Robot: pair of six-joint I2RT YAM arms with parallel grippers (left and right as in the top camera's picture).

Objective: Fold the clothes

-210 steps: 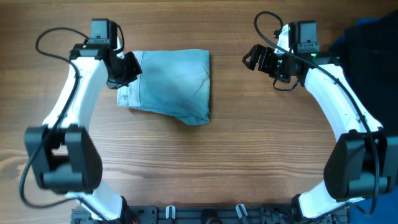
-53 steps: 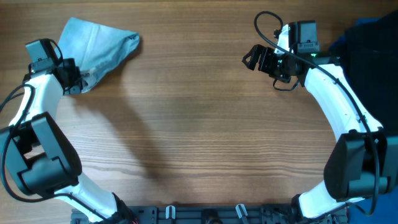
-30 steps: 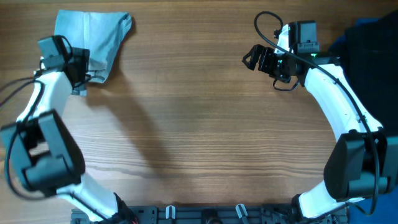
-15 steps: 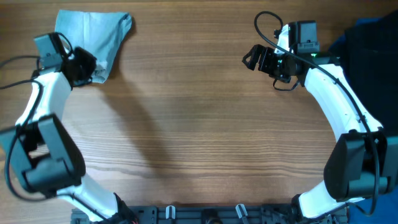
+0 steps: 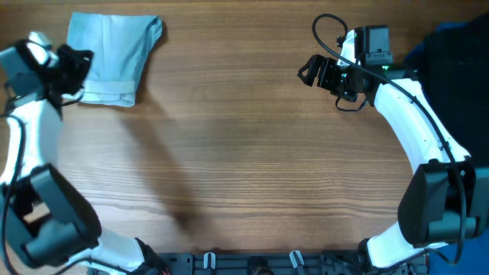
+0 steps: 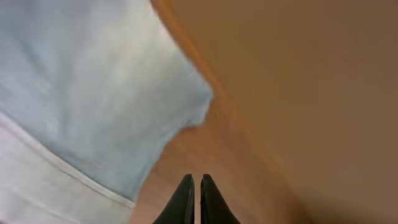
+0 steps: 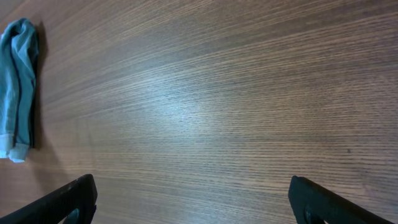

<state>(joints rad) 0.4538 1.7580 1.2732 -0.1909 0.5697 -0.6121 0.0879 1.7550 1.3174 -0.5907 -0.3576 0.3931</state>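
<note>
Left pincer closed, empty, beside jeans

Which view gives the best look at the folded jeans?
Overhead: the jeans show whole, folded at the far-left corner of the table. Left wrist gives only a blurred close-up of part; right wrist, a thin edge-on strip.

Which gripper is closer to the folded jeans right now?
Left. The left gripper is shut and empty right beside the edge of the jeans; the right gripper hangs open far across the table from them.
</note>
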